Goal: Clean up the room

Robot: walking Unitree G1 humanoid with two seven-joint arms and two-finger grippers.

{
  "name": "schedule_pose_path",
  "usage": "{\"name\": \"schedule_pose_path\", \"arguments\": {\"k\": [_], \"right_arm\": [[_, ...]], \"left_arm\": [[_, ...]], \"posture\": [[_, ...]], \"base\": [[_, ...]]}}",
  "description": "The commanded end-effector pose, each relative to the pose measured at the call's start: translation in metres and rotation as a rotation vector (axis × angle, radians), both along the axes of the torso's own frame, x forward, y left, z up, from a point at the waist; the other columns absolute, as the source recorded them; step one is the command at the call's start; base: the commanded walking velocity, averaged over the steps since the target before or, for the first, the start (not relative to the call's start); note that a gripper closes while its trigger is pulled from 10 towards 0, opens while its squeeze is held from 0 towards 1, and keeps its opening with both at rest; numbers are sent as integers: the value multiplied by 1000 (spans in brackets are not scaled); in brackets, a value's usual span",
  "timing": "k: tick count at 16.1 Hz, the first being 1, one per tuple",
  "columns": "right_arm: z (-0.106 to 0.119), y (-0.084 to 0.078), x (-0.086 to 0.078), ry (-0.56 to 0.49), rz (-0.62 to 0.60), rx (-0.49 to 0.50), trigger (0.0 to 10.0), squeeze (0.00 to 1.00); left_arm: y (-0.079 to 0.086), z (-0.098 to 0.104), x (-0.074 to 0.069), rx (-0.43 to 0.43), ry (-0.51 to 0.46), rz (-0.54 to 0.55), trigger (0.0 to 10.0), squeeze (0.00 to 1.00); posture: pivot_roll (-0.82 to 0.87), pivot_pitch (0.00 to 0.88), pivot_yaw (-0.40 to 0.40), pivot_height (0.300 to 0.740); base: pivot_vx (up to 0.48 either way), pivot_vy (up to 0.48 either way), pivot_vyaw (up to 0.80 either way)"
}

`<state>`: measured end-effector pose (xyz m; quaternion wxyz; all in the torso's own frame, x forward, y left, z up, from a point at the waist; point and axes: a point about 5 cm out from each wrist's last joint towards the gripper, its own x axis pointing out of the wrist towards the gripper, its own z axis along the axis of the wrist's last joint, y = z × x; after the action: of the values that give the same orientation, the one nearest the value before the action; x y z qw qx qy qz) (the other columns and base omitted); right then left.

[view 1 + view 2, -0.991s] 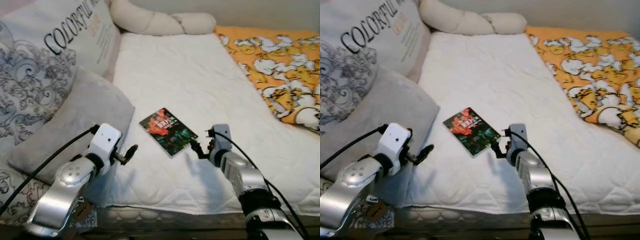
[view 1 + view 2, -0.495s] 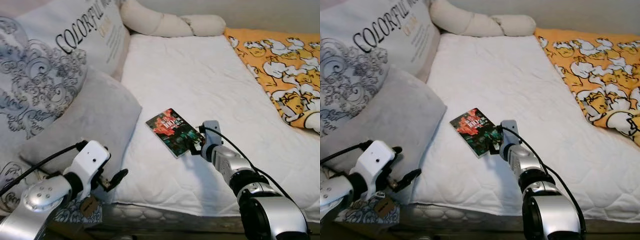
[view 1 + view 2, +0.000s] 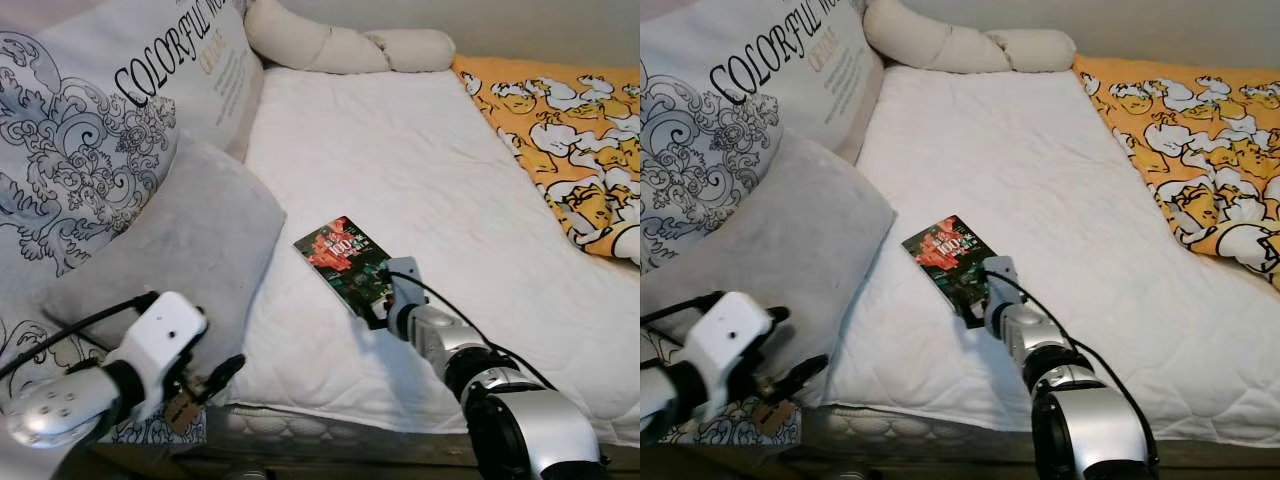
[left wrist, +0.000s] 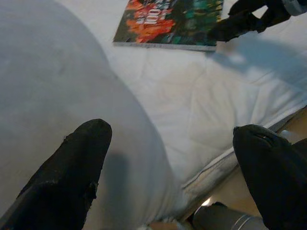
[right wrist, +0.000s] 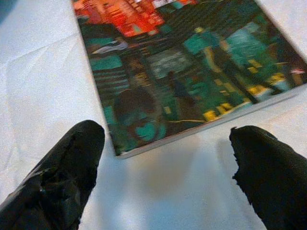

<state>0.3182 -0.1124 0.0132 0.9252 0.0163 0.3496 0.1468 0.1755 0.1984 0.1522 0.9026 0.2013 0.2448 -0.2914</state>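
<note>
Right gripper (image 5: 163,167) spread open, released, fingertips at near corner of paperback book (image 3: 344,255) flat on white mattress (image 3: 400,150); left gripper (image 4: 168,177) open over grey pillow (image 3: 190,240).

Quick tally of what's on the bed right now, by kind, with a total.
Books: 1, the dark-covered book, with the open right gripper at its near corner
Pillows: 4, the lettered pillow, the scroll-patterned pillow, the grey pillow, the long cream pillow
Blankets: 1, the orange patterned blanket
Total: 6
</note>
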Motion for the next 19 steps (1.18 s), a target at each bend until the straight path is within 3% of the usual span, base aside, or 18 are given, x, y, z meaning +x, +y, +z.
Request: {"name": "schedule_pose_path", "arguments": {"k": [1, 6, 10, 13, 14, 19], "right_arm": [[-2, 1, -2, 4, -4, 6, 10000, 1000], [-10, 28, -13, 72, -35, 147, 10000, 1000], [-5, 41, -12, 42, -13, 217, 10000, 1000], [-1, 55, -13, 14, 68, 278, 10000, 1000], [0, 68, -18, -4, 199, 270, 10000, 1000], [-2, 91, -33, -47, 468, 229, 10000, 1000]], "left_arm": [[0, 5, -4, 6, 5, -12, 10000, 0], [2, 10, -22, 27, 49, 3, 10000, 0], [2, 13, -25, 29, 55, 9, 10000, 0], [2, 15, -26, 31, 58, 14, 10000, 0], [2, 15, -26, 34, 60, 14, 10000, 0], [3, 16, -23, 38, 61, 16, 10000, 0]], "posture": [[272, 55, -10, 740], [301, 104, -9, 740], [310, 115, -6, 740], [315, 114, -3, 740], [315, 114, -1, 740], [317, 104, -2, 740]], "base": [[0, 0, 0], [0, 0, 0], [0, 0, 0], [0, 0, 0], [0, 0, 0], [0, 0, 0]]}}
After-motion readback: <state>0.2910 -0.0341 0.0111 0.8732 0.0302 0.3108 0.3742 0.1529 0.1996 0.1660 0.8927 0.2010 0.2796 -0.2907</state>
